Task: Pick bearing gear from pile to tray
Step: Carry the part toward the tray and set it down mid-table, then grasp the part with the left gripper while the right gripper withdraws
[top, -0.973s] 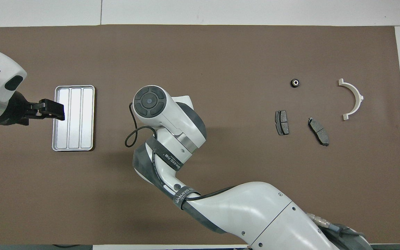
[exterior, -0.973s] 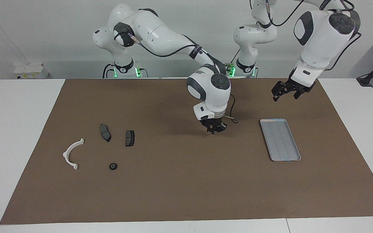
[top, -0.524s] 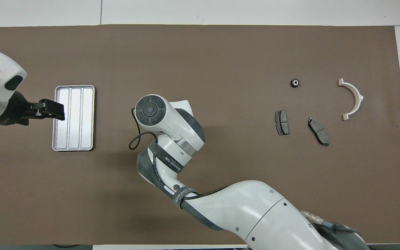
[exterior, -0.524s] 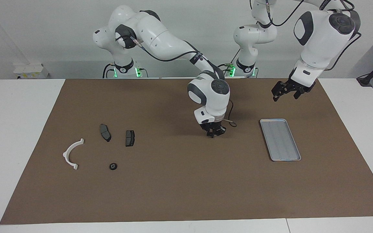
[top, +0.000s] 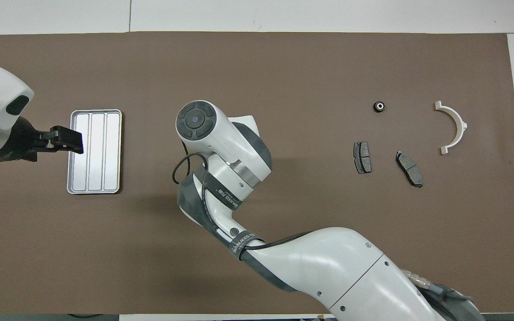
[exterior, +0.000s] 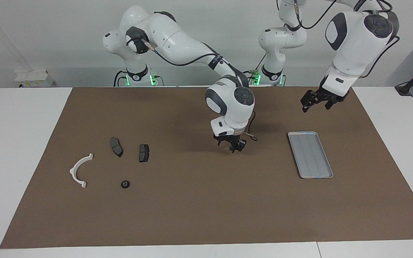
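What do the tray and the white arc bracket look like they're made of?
The tray looks like bare sheet metal: silver-grey, with a soft sheen, a pressed ribbed floor and a rolled rim. The white arc bracket looks like moulded plastic, though painted metal cannot be excluded: uniform matt white, no glints, with squared tabs at both ends.

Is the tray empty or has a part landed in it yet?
Empty. The tray's ribbed floor shows bare in the overhead view, and the small black round part lies on the mat near the brake pads.

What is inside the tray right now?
The tray shows only its bare ribbed floor; no part lies in it. In the overhead view the left gripper covers one edge strip.
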Controlling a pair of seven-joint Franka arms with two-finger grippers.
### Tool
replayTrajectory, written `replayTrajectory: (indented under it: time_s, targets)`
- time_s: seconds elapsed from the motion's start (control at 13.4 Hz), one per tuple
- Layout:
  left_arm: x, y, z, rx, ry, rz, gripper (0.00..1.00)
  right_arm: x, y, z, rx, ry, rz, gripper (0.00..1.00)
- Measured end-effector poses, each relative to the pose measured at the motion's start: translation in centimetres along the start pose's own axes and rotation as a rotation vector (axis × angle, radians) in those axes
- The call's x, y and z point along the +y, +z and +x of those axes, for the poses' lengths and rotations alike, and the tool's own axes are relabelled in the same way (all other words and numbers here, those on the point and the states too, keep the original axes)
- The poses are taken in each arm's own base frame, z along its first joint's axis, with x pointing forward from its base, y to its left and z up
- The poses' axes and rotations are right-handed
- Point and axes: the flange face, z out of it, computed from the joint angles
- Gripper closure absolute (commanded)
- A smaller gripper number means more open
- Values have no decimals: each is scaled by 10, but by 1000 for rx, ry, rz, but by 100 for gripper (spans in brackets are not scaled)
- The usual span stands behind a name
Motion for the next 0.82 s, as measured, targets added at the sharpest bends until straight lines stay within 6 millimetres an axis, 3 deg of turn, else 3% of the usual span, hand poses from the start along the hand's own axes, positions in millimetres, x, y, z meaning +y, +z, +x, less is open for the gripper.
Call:
replayTrajectory:
  time_s: [0.15,0.3,0.45,0.6,0.75,0.82]
  targets:
    - [2,-1,1,10,-48,-2,0,36,-52,58,4,-72,7,0]
    - [8,-1,0,17,-61,-6,0,94,-95,125,-7,-214,0,0]
    - [32,8,0,21,-104,-10,0,157,-120,187,-21,-353,-2,0]
    - [89,41,0,24,-163,-19,0,209,-114,241,-39,-446,-1,0]
    - [151,85,-6,34,-224,-37,0,241,-90,275,-43,-460,5,0]
    - [173,103,-12,29,-237,-38,0,251,-75,286,-28,-450,14,0]
